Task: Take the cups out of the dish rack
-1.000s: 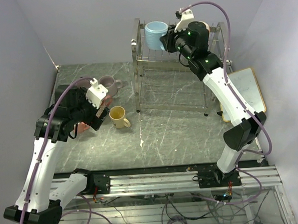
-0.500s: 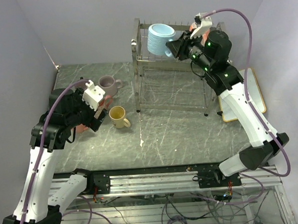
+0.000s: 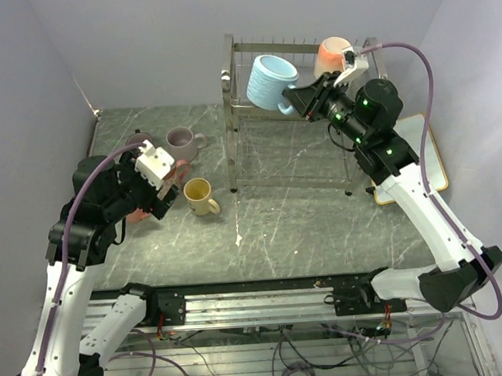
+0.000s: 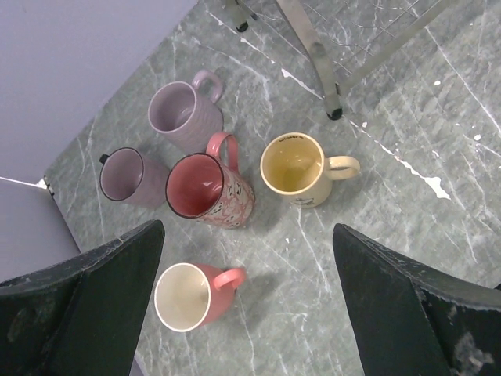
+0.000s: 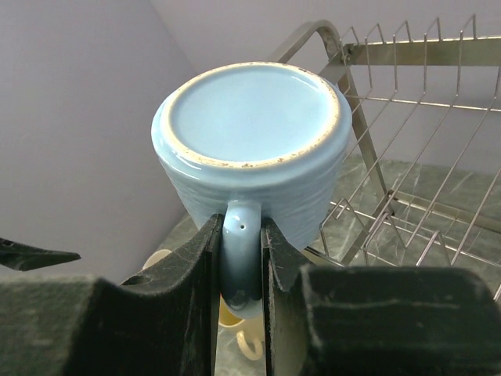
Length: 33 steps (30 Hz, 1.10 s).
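Five ceramic mugs (image 4: 207,188) on grey marble counter (image 4: 438,157). Right pincer (image 5: 241,251) clamps light blue ribbed mug (image 5: 250,149) by handle above chrome wire dish rack (image 3: 257,145). Peach-orange mug (image 3: 335,55) still racked. Left pincer (image 4: 246,305) apart.

The dish rack (image 4: 313,48) is being cropped by the top edge of the left wrist view. The handle (image 5: 241,243) of the light blue mug (image 5: 250,149) is being partly covered by the fingers (image 5: 182,305).

Glossy light blue mug (image 5: 250,149). Peach-orange mug (image 3: 335,55). Pale mauve mug (image 4: 184,116), duskier mauve mug (image 4: 129,176). Red-pink patterned mug (image 4: 210,190). Pale yellow mug (image 4: 296,168). Salmon mug (image 4: 188,296), cream inside. Grey, white-veined counter (image 4: 423,133).
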{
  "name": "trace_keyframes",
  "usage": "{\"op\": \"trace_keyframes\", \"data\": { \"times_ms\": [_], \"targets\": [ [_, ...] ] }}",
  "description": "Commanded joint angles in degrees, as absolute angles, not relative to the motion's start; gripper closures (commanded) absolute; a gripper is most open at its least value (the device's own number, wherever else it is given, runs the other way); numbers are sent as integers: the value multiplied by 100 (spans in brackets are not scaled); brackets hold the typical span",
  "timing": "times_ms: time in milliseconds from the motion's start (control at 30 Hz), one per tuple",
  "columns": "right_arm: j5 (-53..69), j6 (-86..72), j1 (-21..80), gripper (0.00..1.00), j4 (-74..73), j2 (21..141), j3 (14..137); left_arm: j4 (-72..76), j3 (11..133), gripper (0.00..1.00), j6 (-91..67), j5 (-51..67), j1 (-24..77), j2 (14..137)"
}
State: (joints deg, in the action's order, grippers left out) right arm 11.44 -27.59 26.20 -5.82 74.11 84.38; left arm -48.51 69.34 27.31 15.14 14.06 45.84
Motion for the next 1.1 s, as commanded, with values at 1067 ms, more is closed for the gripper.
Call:
{"op": "trace_keyframes", "data": {
  "times_ms": [1067],
  "targets": [
    [1955,-6684,3866,100,2547,5946,5455,-2879,5907,1,3321,2484,1362,3551]
  ]
}}
